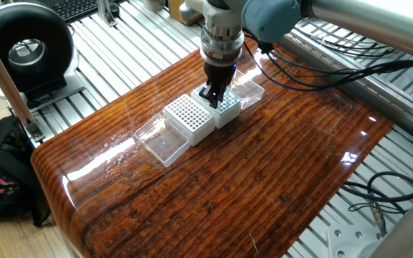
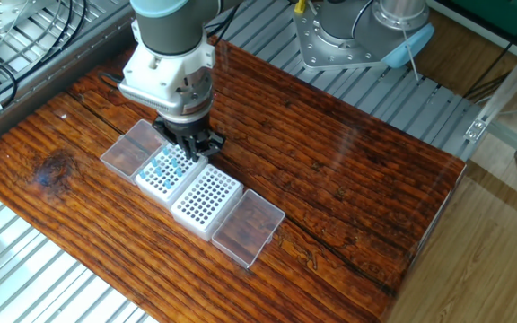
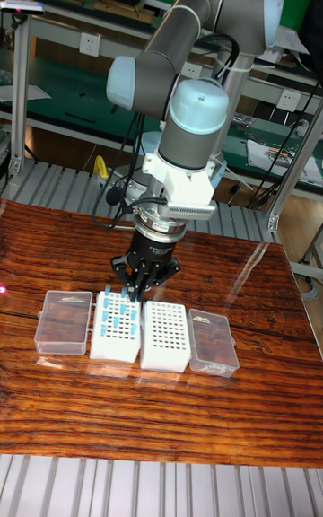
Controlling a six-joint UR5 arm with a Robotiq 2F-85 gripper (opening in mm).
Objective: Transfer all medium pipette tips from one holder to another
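Because the two white racks stand pressed side by side in the middle of the wooden table (image 2: 348, 170), a tip has only a short hop from one grid to the next. Each rack's clear lid lies open on its outer side, so both grids stay free from above.

Counts: two racks, two lids, one arm, one gripper. The source rack (image 3: 115, 336) holds the medium pipette tips (image 3: 117, 312), light-blue cones standing upright in its holes. In the tall fixed view I make out roughly a dozen, but they overlap and an exact count is not possible. The receiving rack (image 3: 166, 336) shows only dark empty holes; I see no blue in it, so I judge the transfer barely begun or not begun.

The source lid (image 3: 64, 321) and the receiving lid (image 3: 213, 342) both lie flat, hinged outward, each touching its own rack.

The gripper (image 3: 141, 287) hangs straight down over the back edge of the source rack, fingers pointed at the rear row of tips, near the seam between the racks. The vertical pose suits drawing a cone straight out of its hole. The fingertips look drawn close together, but whether they pinch a tip or merely hover over one I cannot tell; the tips are too small and the fingers hide the contact.
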